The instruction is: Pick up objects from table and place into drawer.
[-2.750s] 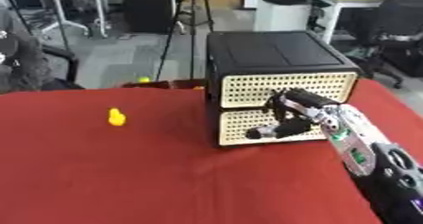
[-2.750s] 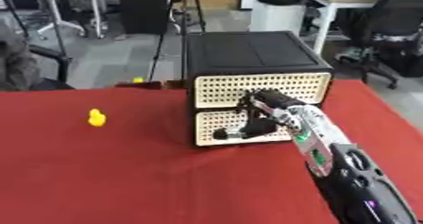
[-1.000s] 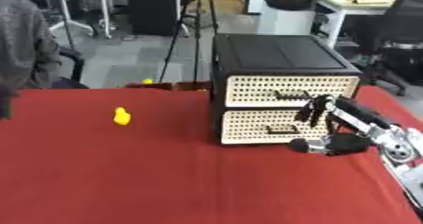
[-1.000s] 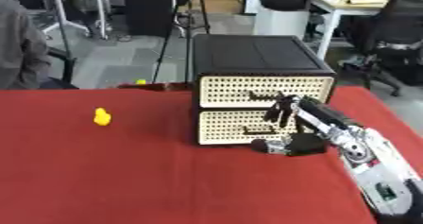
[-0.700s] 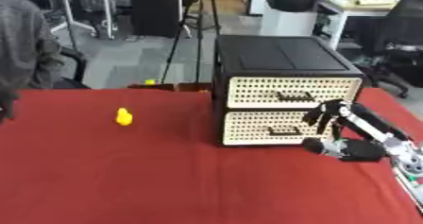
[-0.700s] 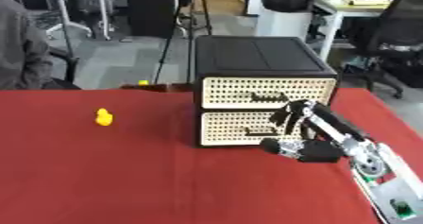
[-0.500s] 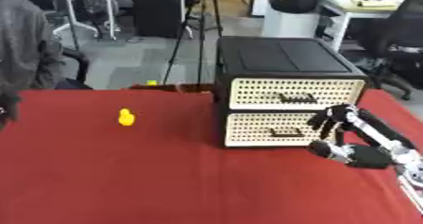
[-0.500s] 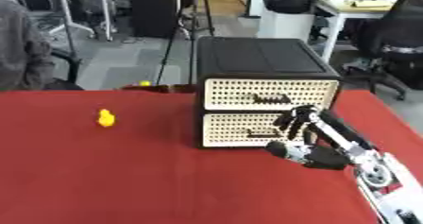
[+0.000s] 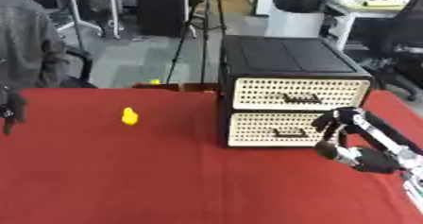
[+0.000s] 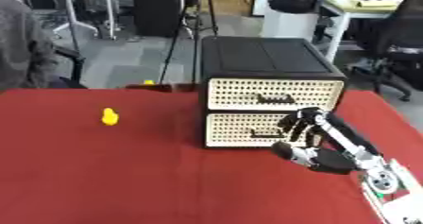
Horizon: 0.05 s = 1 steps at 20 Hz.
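A black cabinet (image 9: 285, 60) with two cream perforated drawers stands at the back right of the red table (image 9: 124, 171). The upper drawer (image 9: 293, 93) and the lower drawer (image 9: 268, 131) both look closed. My right hand (image 10: 310, 124) hangs in front of the lower drawer's right end, open and holding nothing, just right of its dark handle (image 10: 263, 133). A small yellow object (image 9: 130, 116) sits on the cloth well to the left. My left hand (image 9: 10, 110) shows as a dark shape at the left edge.
A second small yellow thing (image 9: 155, 81) lies at the table's far edge. Behind the table are a person in grey (image 9: 29, 53), a tripod and office chairs. Open red cloth stretches across the front and middle.
My right hand came off the lower drawer's front and dropped down and to the right. Both drawers look as closed as before. The yellow object has not moved.
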Motion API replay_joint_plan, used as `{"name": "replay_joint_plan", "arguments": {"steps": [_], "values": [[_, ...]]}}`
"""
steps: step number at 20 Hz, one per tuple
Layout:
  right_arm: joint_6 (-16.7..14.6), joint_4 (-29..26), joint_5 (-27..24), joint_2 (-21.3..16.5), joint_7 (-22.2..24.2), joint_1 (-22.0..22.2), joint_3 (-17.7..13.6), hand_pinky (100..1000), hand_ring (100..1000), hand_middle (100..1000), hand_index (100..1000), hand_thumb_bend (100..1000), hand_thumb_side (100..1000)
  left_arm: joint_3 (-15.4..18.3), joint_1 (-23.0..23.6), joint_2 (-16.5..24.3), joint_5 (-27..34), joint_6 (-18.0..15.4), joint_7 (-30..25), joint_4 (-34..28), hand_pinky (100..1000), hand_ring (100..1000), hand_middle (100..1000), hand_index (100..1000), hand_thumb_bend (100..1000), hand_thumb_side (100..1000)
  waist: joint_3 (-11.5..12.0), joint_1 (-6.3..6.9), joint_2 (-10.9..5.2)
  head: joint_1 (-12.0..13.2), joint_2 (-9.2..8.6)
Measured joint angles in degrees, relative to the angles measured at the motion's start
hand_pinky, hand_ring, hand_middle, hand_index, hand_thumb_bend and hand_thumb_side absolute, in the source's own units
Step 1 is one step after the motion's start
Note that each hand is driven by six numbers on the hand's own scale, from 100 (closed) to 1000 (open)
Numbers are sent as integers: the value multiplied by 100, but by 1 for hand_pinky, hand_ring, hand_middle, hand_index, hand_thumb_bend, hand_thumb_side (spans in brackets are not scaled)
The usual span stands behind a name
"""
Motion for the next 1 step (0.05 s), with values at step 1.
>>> {"name": "replay_joint_plan", "arguments": {"steps": [1], "values": [[-5, -12, -10, 1, -10, -2, 0, 306, 534, 574, 713, 753, 853, 0, 8, 0, -7, -3, -1, 7, 304, 497, 490, 667, 100, 841, -1, 1, 1, -1, 0]]}}
